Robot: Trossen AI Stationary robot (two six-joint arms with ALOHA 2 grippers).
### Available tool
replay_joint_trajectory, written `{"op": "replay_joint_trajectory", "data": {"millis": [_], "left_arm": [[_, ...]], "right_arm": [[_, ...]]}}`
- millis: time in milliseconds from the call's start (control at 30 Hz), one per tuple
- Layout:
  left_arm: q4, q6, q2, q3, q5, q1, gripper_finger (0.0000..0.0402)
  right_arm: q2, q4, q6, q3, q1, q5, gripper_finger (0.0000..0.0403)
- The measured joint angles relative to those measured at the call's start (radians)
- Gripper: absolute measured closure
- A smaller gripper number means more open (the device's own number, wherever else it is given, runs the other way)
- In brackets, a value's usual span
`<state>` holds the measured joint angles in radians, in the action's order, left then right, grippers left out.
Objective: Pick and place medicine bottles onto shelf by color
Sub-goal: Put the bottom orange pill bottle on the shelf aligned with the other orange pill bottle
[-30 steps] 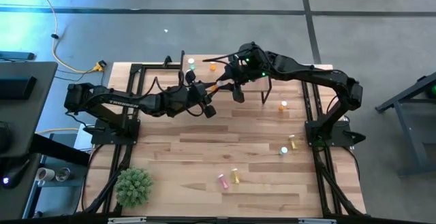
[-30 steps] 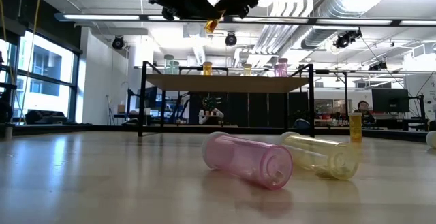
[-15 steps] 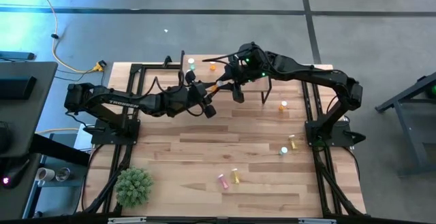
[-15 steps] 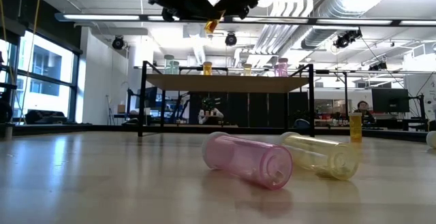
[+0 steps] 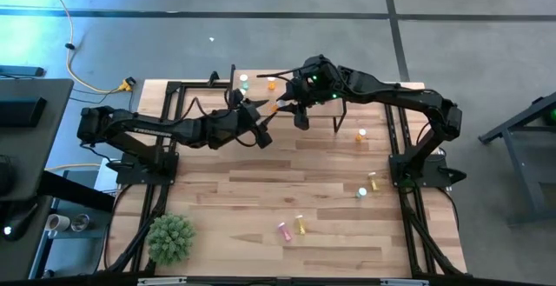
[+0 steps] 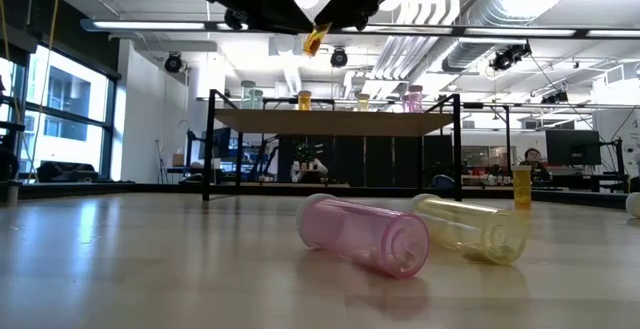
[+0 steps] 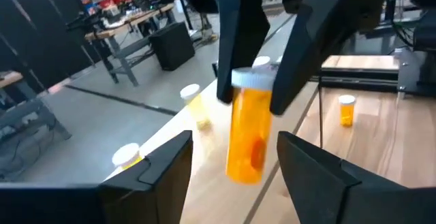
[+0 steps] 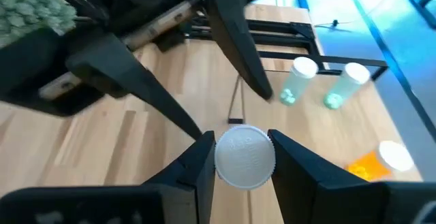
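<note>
An orange medicine bottle (image 7: pixel 246 134) with a white cap hangs high over the table's far middle, just in front of the shelf (image 6: pixel 335 121), with my right gripper (image 5: pixel 287 105) shut on it. My left gripper (image 5: pixel 261 119) stands open just left of the bottle. Its fingers (image 7: pixel 167 169) flank the bottle's lower end without touching it. On the shelf stand green (image 6: pixel 250 97), orange (image 6: pixel 304 99), yellow (image 6: pixel 362 100) and pink (image 6: pixel 412 97) bottles. My right gripper pinches the orange bottle's white cap (image 8: pixel 245 157) between its two fingers (image 8: pixel 201 164). The fingers come slanting down from the table's right. The bottle hangs below them, cap up and strongly tilted, lifted clear of table and shelf.
A pink bottle (image 5: pixel 284 231) and a yellow one (image 5: pixel 301 224) lie on their sides near the front middle. Another yellow (image 5: pixel 373 182) and a green one (image 5: pixel 360 192) lie near the right arm's base. An orange bottle (image 5: pixel 361 135) stands at the right. A green plant (image 5: pixel 170 238) sits front left.
My left gripper has opened, let go of the orange bottle and drawn back a little toward the table's left edge. The bottle has stayed in my right gripper and now hangs slightly more tilted.
</note>
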<state>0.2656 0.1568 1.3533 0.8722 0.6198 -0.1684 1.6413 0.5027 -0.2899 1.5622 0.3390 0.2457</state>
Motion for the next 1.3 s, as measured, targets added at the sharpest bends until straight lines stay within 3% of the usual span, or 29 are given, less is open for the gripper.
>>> {"op": "replay_joint_trajectory", "data": {"millis": [400, 633, 833, 1033, 1300], "left_arm": [[-0.226, -0.024, -0.167, 0.0, 0.083, -0.003, 0.0199], [-0.387, -0.081, -0.272, 0.0, 0.106, -0.005, 0.0199], [-0.538, -0.189, -0.332, 0.0, 0.081, -0.039, 0.02], [-0.584, -0.227, -0.353, 0.0, -0.002, -0.094, 0.02], [-0.584, -0.225, -0.352, 0.0, -0.054, -0.141, 0.02]], "right_arm": [[0.0, -0.066, -0.003, 0.003, 0.059, -0.037, 0.0296], [0.041, -0.04, -0.004, 0.117, 0.094, -0.036, 0.0296], [0.165, 0.132, -0.006, 0.298, 0.11, -0.035, 0.0296], [0.298, 0.33, -0.014, 0.465, 0.113, -0.025, 0.0296], [0.392, 0.418, -0.033, 0.545, 0.111, -0.023, 0.0296]]}}
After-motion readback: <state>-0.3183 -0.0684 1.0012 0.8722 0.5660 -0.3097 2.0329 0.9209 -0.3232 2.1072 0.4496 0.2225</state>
